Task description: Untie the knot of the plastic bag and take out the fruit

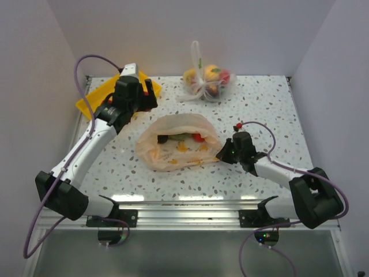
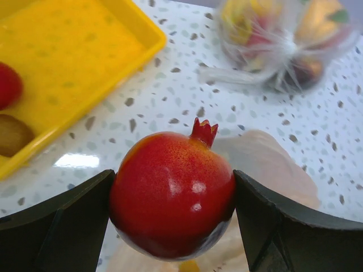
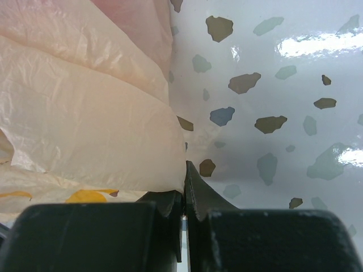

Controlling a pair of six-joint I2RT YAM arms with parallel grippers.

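From above, we see the peach-orange plastic bag (image 1: 173,151) lying open at centre, fruit (image 1: 197,137) inside. At the left wrist, the left gripper (image 2: 173,198) clamps a red pomegranate (image 2: 170,181) beside the yellow tray (image 2: 85,51). At the right wrist, the right gripper (image 3: 184,190) pinches the bag's edge, jaws nearly closed.

bright, even overhead light, white glare on the table (image 1: 173,198), clear bag (image 2: 286,39) out of focus

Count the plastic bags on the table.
2. The peach-orange bag lies open mid-table, its right edge pinched by the right gripper; the clear knotted fruit bag sits at the far edge. No others are visible.
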